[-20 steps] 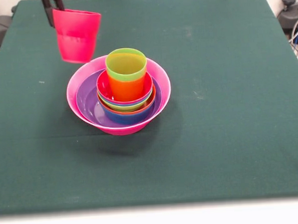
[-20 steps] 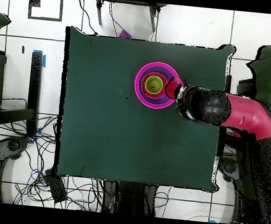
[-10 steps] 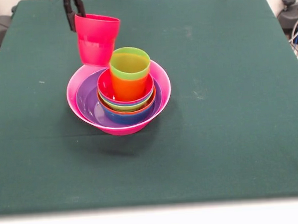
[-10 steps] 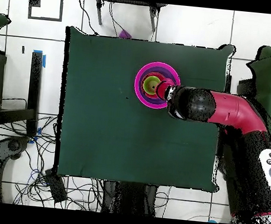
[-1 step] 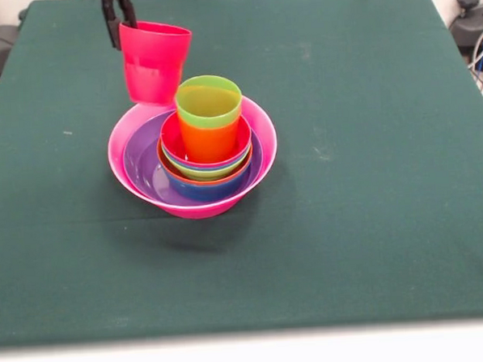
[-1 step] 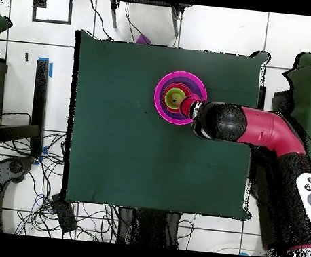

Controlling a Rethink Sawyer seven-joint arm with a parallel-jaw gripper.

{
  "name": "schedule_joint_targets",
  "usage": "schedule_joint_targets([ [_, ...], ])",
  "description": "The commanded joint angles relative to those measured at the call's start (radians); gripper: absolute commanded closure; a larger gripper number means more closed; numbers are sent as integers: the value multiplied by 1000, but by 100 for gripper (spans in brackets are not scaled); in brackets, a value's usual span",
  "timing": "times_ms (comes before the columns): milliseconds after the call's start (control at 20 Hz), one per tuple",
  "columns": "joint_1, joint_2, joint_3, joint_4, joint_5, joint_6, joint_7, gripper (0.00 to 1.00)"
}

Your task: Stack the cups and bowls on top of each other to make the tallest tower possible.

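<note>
We see the gripper (image 5: 118, 17) closed on the rim of the red-pink cup (image 5: 155, 61), which hangs upright in the air, touching the lime green cup. It sits beside the lime green cup (image 5: 209, 101), over the far left rim of the pink bowl (image 5: 196, 206). That green cup nests in the orange cup (image 5: 211, 140), inside the stacked bowls, the purple bowl (image 5: 143, 163) just within the pink. Around the tower the green tablecloth (image 5: 371, 182) lies open to every edge.
</note>
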Motion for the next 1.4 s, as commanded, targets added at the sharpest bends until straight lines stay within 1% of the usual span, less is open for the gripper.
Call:
schedule_joint_targets([
  [50, 46, 37, -54, 58, 28, 6, 108, 100],
  [200, 56, 22, -73, 49, 12, 16, 92, 100],
  [350, 64, 10, -87, 23, -21, 57, 40, 100],
  [500, 63, -12, -90, 21, -4, 89, 29, 100],
  [650, 66, -17, -88, 18, 19, 101, 32, 100],
  [900, 67, -25, -92, 32, 37, 95, 38, 100],
  [1050, 72, -42, -90, 37, 53, 110, 42, 100],
  [1250, 81, -48, -90, 15, 67, 138, 43, 100],
  [1300, 88, -40, -88, -12, 73, 156, 44, 100],
  [1350, 92, -39, -89, -18, 77, 156, 50, 100],
  [1400, 99, -44, -92, 5, 78, 137, 64, 100],
])
